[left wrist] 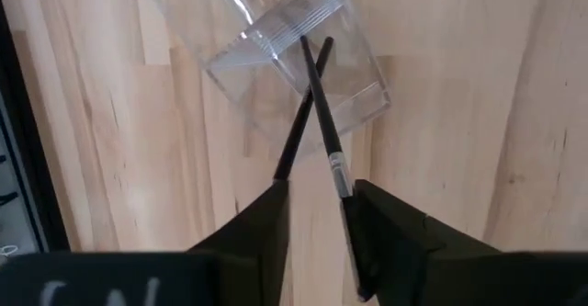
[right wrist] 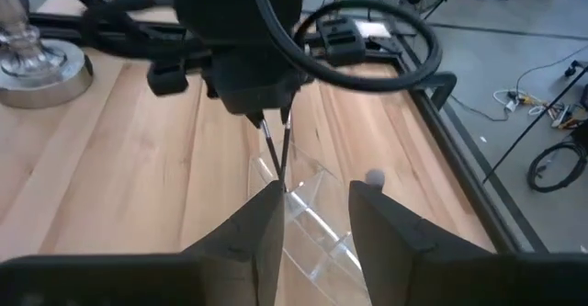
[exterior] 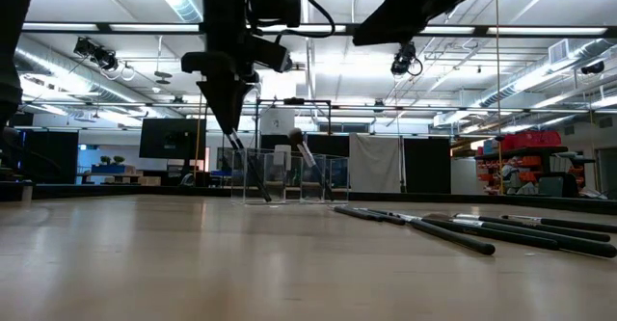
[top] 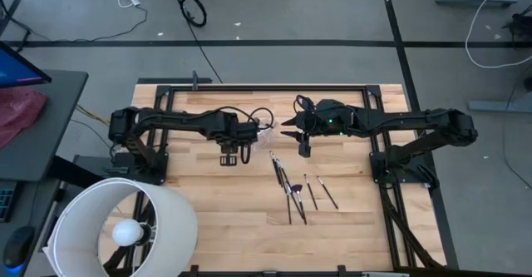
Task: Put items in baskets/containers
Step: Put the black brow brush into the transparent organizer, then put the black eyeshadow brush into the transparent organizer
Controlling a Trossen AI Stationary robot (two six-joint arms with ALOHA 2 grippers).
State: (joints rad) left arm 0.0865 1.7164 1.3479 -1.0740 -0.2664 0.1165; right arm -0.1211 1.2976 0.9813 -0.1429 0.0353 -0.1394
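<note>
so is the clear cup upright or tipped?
Upright: in the low view the clear cup stands on the table with brushes leaning inside, left gripper above it.

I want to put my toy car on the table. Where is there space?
Bare wood lies between the big white lampshade and the loose slim dark makeup brushes. It is crowded up the middle, where the left gripper and right gripper flank the small clear plastic cup.

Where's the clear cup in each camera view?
High: cup mid-table, at the left gripper.
Low: cup left of centre, below that gripper.
Left wrist: cup top centre.
Right wrist: cup low centre.
Landmark: two crossed brushes held by the left gripper dip into it.
</note>
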